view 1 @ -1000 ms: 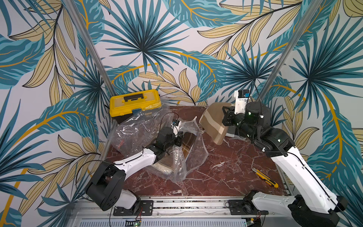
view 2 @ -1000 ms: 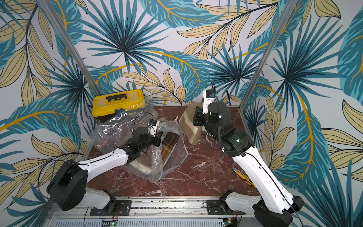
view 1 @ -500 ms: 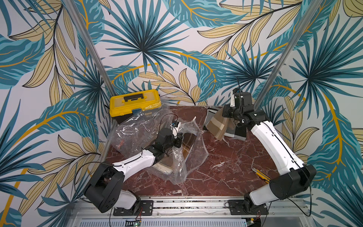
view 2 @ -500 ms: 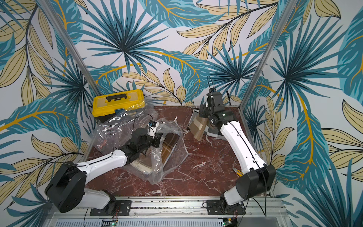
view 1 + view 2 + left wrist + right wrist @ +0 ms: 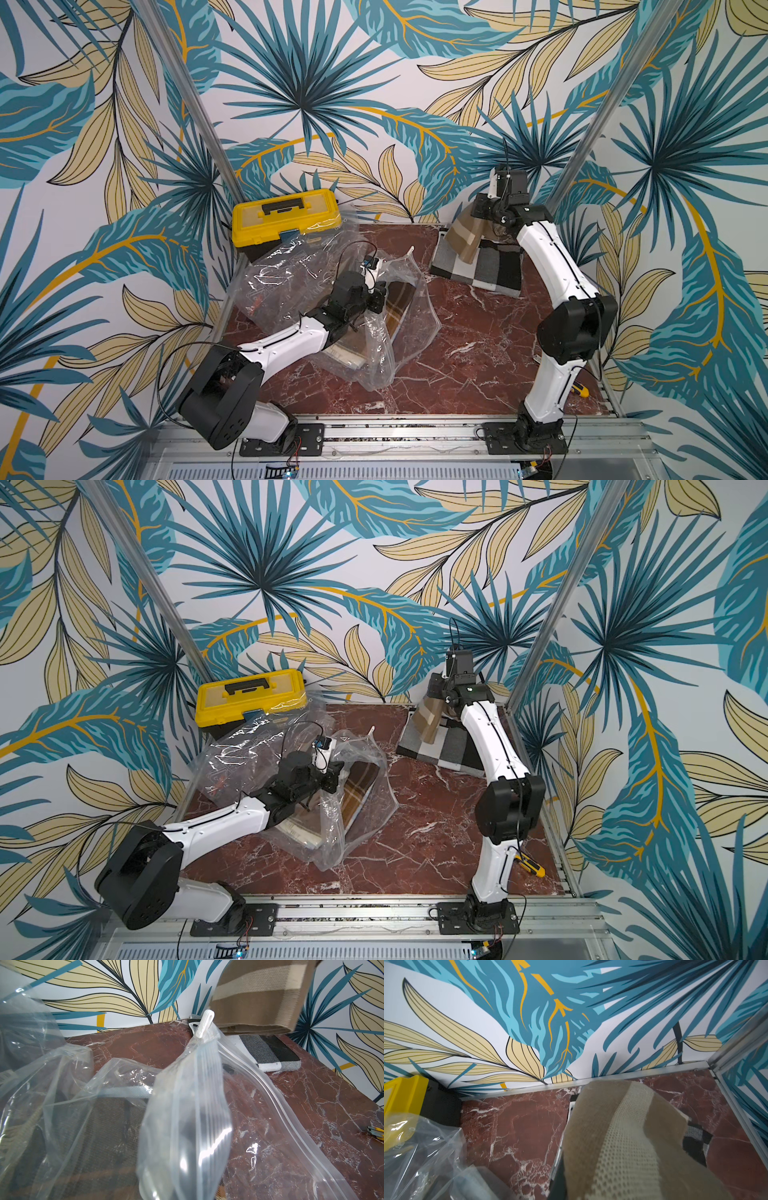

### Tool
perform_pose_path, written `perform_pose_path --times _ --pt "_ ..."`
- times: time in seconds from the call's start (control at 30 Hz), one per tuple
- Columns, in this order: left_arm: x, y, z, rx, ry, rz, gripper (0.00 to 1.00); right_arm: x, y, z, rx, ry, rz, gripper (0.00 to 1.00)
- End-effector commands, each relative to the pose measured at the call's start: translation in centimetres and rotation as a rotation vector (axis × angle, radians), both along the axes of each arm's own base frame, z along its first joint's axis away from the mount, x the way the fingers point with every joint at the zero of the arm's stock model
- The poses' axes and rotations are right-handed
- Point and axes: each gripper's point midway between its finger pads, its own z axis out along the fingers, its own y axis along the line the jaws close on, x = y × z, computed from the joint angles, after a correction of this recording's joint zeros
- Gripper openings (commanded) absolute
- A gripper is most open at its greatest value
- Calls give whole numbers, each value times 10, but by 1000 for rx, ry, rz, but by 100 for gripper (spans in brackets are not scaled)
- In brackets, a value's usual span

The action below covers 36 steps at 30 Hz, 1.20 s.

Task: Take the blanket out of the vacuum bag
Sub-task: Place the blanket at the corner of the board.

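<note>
Though crumpled, vacuum bag (image 5: 282, 282) mouth rightward

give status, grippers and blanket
Left gripper shut on vacuum bag edge. Right gripper shut on brown blanket, hanging over grey checked blanket. One plaid blanket inside the bag. Nothing seen in the way.

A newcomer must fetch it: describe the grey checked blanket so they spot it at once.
Start at the red marble table and go to its far right corner, across from the yellow toolbox. A folded blanket lies flat there. Unlike the brown striped blanket hanging over it and the brown plaid one inside the clear vacuum bag, it is checked in grey, black and white.
</note>
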Motion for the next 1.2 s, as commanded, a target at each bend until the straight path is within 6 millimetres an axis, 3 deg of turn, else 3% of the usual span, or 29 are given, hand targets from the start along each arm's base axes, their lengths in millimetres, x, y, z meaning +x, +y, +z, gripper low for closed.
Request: perform_pose_path --times 0.0,0.1,0.23,0.5,0.67,0.83,0.87,0.9,0.97,1.1,1.17 --pt "3 4 -7 28 12 14 0 20 -1 26 20 -93 -10 0" --pt "4 4 -9 29 16 14 0 31 -13 21 -7 -110 -63 0" --pt "6 4 -13 22 25 9 0 27 -35 -21 -63 -16 -140 0" --pt "7 -2 -19 13 39 -20 0 -29 -87 -123 -149 166 -282 0" --pt "6 -3 -18 7 42 -32 0 -58 -109 -160 -111 252 -332 0" --pt "4 -5 -18 1 49 -41 0 -67 -110 -166 -127 299 -322 0" --pt "3 -5 -18 -4 51 -43 0 -69 -110 -163 -140 302 -324 10" --pt "2 -5 -18 -7 54 -44 0 -72 -111 -157 -162 298 -333 27" --pt "1 -5 -19 -12 60 -46 0 -78 -106 -142 -234 279 -338 48" --pt "2 -7 -22 -21 65 -48 0 -80 -76 -110 -390 238 -279 61" --pt "3 -9 -21 -29 65 -51 0 -75 -55 -111 -404 247 -223 65"
